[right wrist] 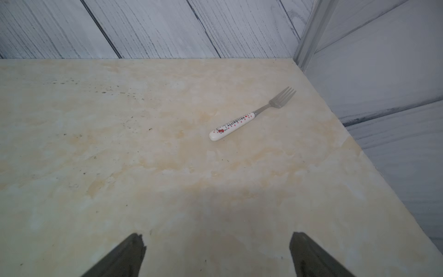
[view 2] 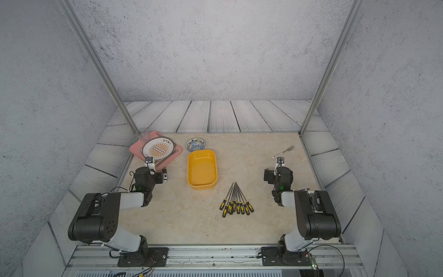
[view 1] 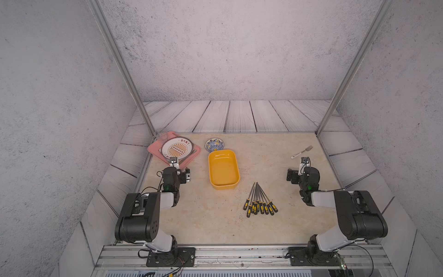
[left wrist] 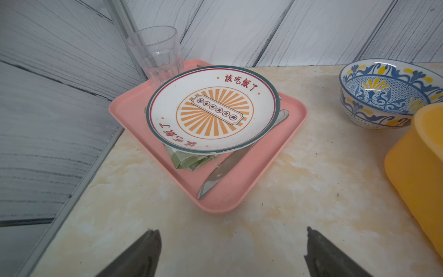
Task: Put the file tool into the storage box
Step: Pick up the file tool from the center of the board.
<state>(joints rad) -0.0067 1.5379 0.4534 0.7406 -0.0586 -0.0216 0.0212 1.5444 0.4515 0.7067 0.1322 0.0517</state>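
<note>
Left fingers (left wrist: pixel 146 251) and right fingers (right wrist: pixel 129 251) hang spread wide at opposite sides of the tabletop (view 1: pixel 215 225), holding nothing. The files (view 1: pixel 260 201) lie fanned, tips crossing, just beside the empty yellow storage box (view 1: pixel 223 170). The right fingers look nearer; pinching 1 outer black-and-yellow handle, clear of its neighbours, should avoid dragging the rest.

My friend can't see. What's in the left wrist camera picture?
A plate with orange rays sits on a pink tray, over a knife and a green packet, with a clear glass on the tray's corner. Beside the tray stand a blue bowl and the yellow box. The left gripper is open and empty.
</note>
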